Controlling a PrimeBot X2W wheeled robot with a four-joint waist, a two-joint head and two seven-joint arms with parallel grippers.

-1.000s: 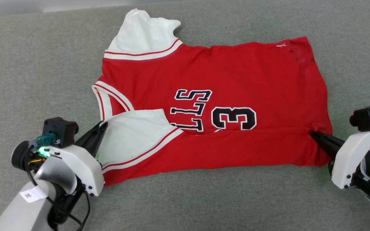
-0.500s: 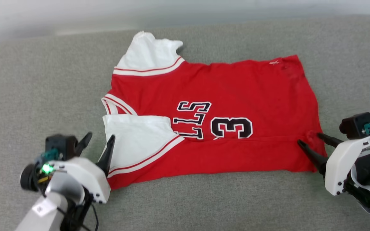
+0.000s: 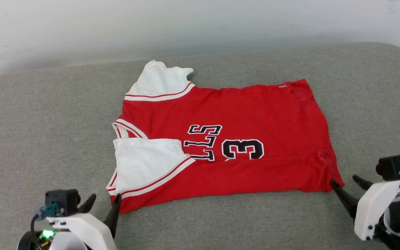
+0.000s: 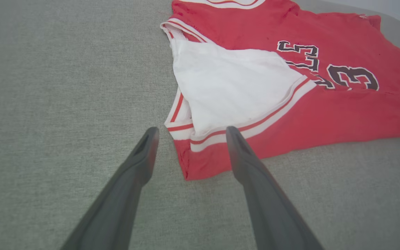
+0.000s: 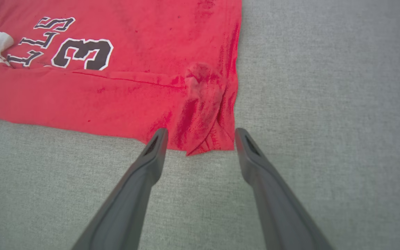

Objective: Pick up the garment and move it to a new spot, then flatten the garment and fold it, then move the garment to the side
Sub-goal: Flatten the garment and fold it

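Centre frame, head view: garment (image 3: 227, 114), one, flat on grey cushion (image 3: 47, 132), near long edge folded over the lettering. Left gripper (image 3: 105, 198), lower left, and right gripper (image 3: 343, 180), lower right: two. Both pinched that edge a second ago; now spread wide, empty, at its near corners. First fold judged laid; further folds remain.

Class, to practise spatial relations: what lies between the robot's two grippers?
In the head view, the garment, near edge folded over, runs between the open left gripper and the open right gripper, lying on the grey cushion.
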